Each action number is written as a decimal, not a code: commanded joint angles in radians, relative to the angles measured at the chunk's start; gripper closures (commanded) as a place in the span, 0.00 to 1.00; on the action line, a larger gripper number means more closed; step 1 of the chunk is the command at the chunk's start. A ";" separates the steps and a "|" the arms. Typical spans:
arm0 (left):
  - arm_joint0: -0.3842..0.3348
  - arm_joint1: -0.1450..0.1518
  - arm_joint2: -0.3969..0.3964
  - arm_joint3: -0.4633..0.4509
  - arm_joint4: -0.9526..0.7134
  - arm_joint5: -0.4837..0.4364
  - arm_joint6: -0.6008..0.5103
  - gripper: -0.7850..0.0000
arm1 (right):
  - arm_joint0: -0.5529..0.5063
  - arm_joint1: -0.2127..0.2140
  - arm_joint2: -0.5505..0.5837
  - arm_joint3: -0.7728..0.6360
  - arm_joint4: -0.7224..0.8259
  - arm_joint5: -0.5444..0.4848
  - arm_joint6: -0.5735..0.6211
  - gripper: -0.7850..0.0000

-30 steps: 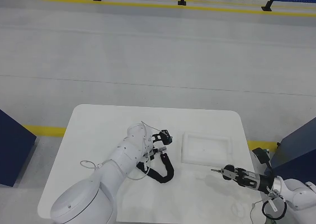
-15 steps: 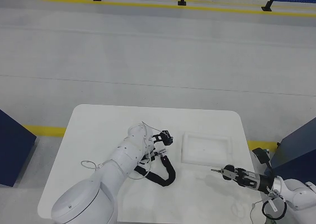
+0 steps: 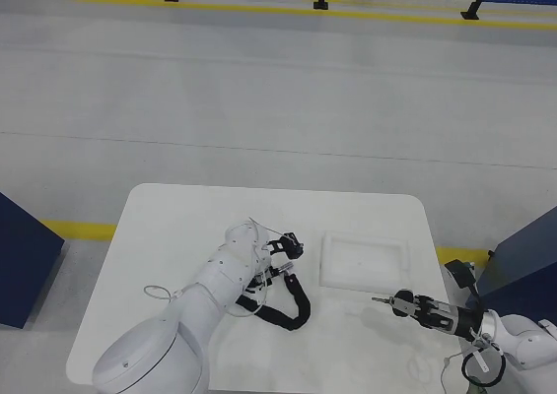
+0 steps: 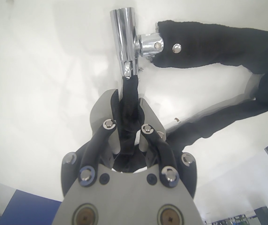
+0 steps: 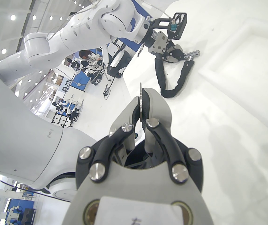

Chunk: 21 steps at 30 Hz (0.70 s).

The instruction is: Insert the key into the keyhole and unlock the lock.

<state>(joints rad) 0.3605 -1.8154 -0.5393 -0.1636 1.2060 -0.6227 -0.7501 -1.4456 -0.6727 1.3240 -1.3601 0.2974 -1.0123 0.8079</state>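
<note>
Surface: white surface (image 3: 165, 231) in a wide hall with a pale floor; a shallow white tray (image 3: 365, 260) lies on its right half.
Lock: a chrome cylinder (image 4: 124, 40) joined to a chain in a black fabric sleeve (image 4: 218, 45). The looped sleeve lies on the surface (image 3: 293, 310), just beside the tray's left edge.
Hidden, lock: the cylinder's end faces are turned away from the cameras, so the keyhole cannot be made out. A stretch of the sleeve is covered by the fingers gripping it. Whether the cylinder rests on the surface or hangs just above it cannot be told.
Hidden, key: the key (image 5: 140, 90) is seen edge-on as a thin metal strip. Its head is buried between the pads, and its teeth cannot be read. In the top view it is a small sliver (image 3: 379, 298).
Left end effector: (image 4: 127, 104) narrow, clamped on the black sleeve just behind the chrome cylinder, with the cylinder sticking out past its fingertips.
Right end effector: (image 5: 142, 104) nearly closed, pinching the key so the blade points out ahead. It sits near the tray's corner on the robot's side (image 3: 396, 300), well apart from the lock.
</note>
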 commanded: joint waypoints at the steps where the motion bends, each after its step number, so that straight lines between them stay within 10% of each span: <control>1: 0.000 -0.001 -0.001 0.001 -0.002 0.001 -0.003 1.00 | 0.000 0.000 0.000 0.000 0.000 0.000 0.000 1.00; 21: 0.003 0.022 0.052 -0.050 0.182 0.262 0.254 1.00 | 0.000 0.000 0.000 0.000 0.000 0.000 0.000 1.00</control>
<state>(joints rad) 0.3589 -1.7957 -0.4917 -0.2093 1.3715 -0.3911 -0.5121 -1.4456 -0.6727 1.3240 -1.3601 0.2974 -1.0123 0.8079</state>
